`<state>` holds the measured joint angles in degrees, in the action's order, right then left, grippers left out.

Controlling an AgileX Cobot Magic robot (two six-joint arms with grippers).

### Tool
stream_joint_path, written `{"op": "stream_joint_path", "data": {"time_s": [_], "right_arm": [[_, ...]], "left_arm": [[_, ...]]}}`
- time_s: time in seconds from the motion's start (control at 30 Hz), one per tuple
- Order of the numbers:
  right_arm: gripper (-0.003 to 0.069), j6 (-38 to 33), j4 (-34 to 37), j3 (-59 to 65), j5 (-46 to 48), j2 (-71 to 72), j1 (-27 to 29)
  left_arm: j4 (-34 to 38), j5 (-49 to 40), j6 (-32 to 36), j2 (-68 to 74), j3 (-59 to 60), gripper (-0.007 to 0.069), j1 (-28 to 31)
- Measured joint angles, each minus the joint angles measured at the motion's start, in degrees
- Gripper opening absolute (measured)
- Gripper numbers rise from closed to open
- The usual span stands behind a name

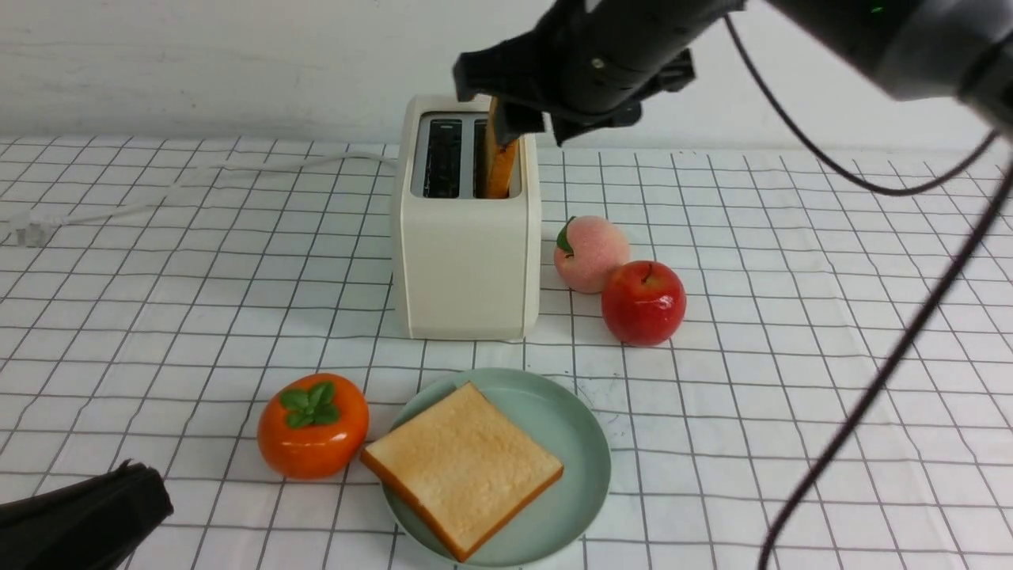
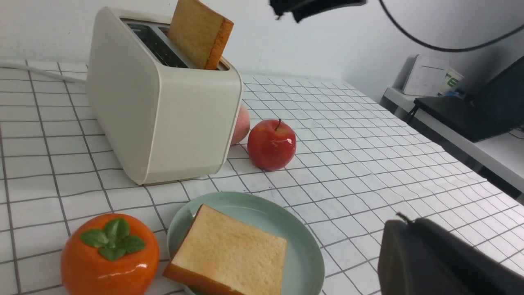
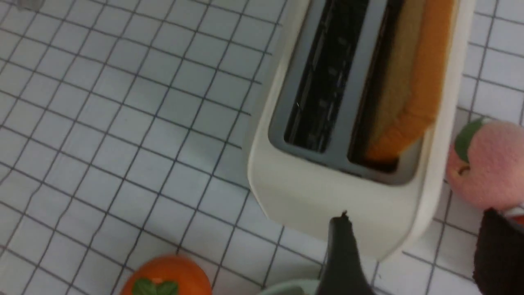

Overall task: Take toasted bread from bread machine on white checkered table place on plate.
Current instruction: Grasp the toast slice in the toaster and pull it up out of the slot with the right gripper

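The cream-white bread machine (image 1: 467, 261) stands mid-table on the white checkered table (image 1: 791, 261). One slice of toasted bread (image 1: 502, 170) sticks up out of its right slot; the left slot is dark and empty. A second slice (image 1: 463, 467) lies flat on the mint-green plate (image 1: 582, 443) in front of it. My right gripper (image 1: 526, 115) hovers just above the toaster top, open. In the right wrist view its fingers (image 3: 342, 246) stand wide apart with nothing between them, the slotted toast (image 3: 421, 82) beyond them. My left gripper (image 2: 403, 221) is shut and empty, raised at the near left corner (image 1: 134, 483).
An orange persimmon (image 1: 313, 427) sits just left of the plate. A peach (image 1: 589, 253) and a red apple (image 1: 643, 302) lie right of the toaster. The toaster's white cord (image 1: 198, 186) runs off to the far left. My right arm's black cable (image 1: 870, 380) hangs over the right side.
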<state>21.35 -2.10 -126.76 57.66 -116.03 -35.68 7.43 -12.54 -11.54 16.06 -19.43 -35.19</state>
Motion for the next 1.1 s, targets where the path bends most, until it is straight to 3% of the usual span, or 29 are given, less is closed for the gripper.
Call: {"op": "stream_joint_path", "data": {"time_s": [0.17, 0.4, 0.93, 1.1], "right_arm": [[0.0472, 1.75, -4.28, -2.67, -8.24, -5.7, 0.06], [0.0402, 8.12, -11.98, -2.67, -15.79, -9.27, 1.42], [0.0351, 9.02, -12.08, -2.97, -18.99, -13.31, 2.87], [0.0223, 9.02, -11.38, -3.04, -19.11, -13.46, 3.5]], "left_arm": [[0.0, -0.17, 0.0, 0.0, 0.0, -0.0013, 0.0], [0.0, -0.23, 0.0, 0.0, 0.0, -0.0013, 0.0], [0.0, -0.34, 0.0, 0.0, 0.0, -0.0011, 0.0], [0.0, -0.64, 0.0, 0.0, 0.0, -0.001, 0.0]]}}
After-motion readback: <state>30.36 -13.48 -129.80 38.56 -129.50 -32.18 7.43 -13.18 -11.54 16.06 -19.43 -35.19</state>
